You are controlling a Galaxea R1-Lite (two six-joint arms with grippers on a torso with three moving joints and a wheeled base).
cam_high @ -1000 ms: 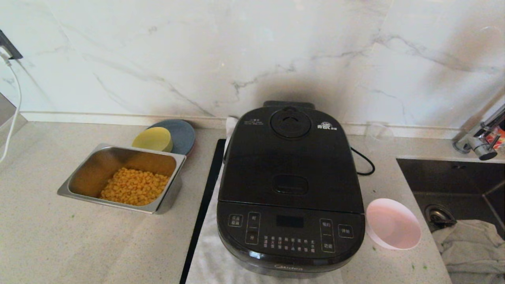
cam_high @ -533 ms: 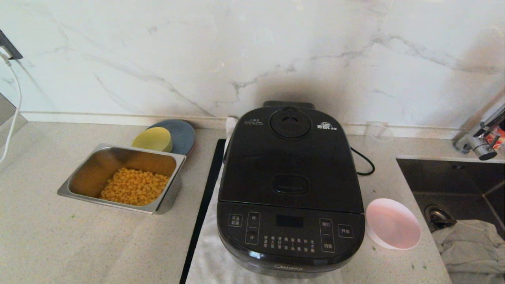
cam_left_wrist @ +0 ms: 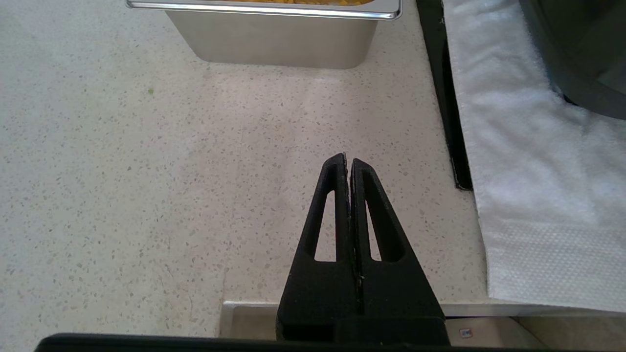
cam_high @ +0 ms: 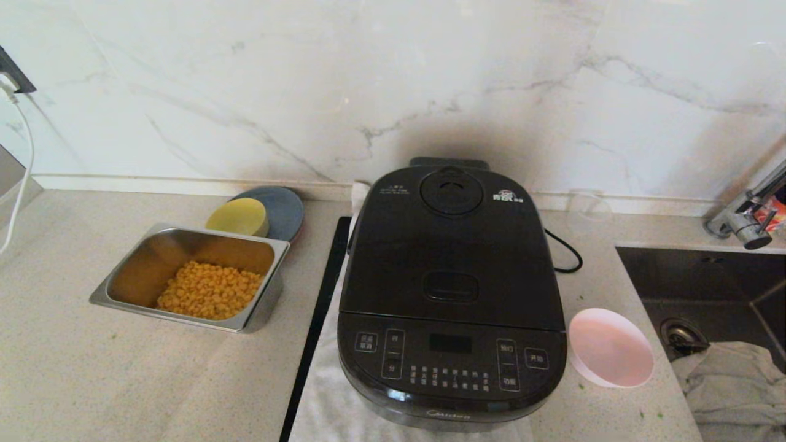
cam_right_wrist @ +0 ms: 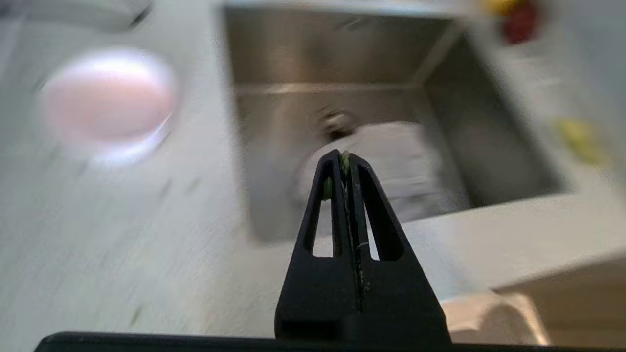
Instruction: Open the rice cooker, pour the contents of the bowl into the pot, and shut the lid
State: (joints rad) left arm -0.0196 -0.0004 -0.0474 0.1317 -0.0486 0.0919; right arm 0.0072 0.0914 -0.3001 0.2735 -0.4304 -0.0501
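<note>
While the right gripper (cam_right_wrist: 346, 159) hangs clenched above the sink (cam_right_wrist: 342, 63), the bowl (cam_right_wrist: 107, 100) lies well apart beside it.

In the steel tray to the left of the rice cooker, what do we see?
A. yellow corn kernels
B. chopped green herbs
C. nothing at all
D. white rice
A: the head view shows the steel tray, left of the rice cooker, holding a heap of yellow corn kernels at its near end.
</note>
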